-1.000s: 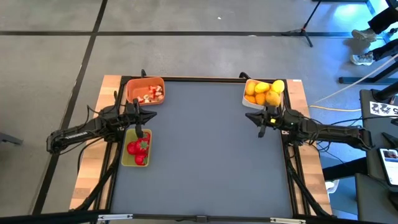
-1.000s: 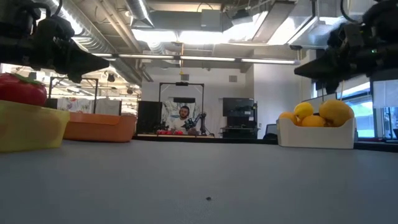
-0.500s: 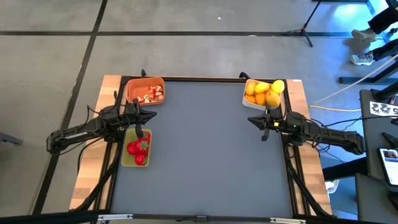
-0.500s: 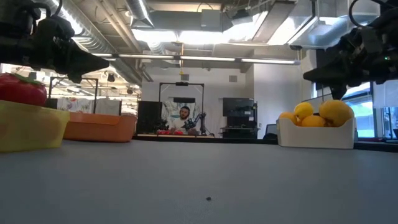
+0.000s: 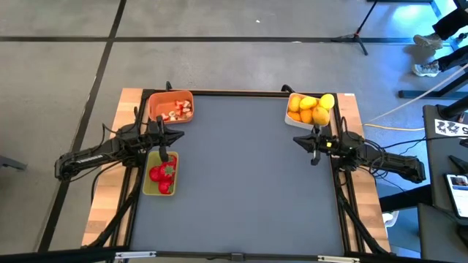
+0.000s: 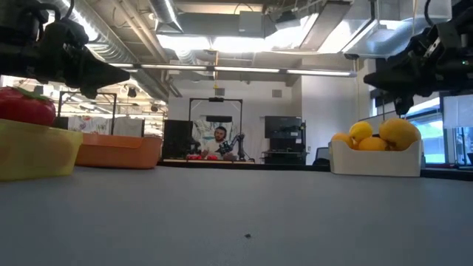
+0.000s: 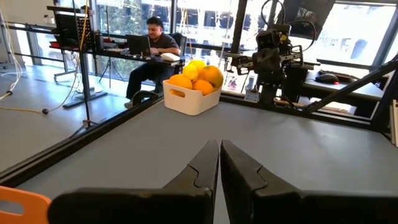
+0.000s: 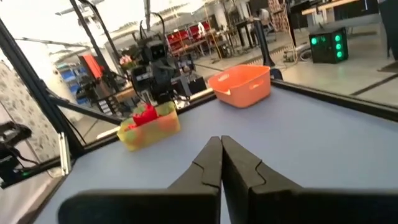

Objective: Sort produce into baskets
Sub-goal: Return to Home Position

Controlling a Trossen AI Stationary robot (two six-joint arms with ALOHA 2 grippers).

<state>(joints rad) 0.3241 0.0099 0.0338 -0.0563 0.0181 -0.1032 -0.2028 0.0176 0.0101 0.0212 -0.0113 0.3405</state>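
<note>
Now | left gripper (image 7: 219, 147) closed near yellow-green bin (image 8: 155, 132) | right gripper (image 8: 221, 141) closed

Tabletop (image 5: 241, 183) grey, wood-grain border (image 5: 102, 212). Orange basket (image 5: 159, 102): pale-and-red bits (image 5: 178, 112). White basket (image 5: 296, 124): yellow, orange citrus (image 5: 308, 108). Yellow-green translucent basket (image 5: 150, 188): red fruits (image 5: 161, 174), green tops. Both arms (image 5: 95, 155) black.

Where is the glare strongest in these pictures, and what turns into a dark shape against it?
Low view: the ceiling lights glare hardest, leaving the left claw and right claw as dark shapes. Left wrist view: bright windows wash out behind the white bin. High view: the table is evenly lit.
</note>
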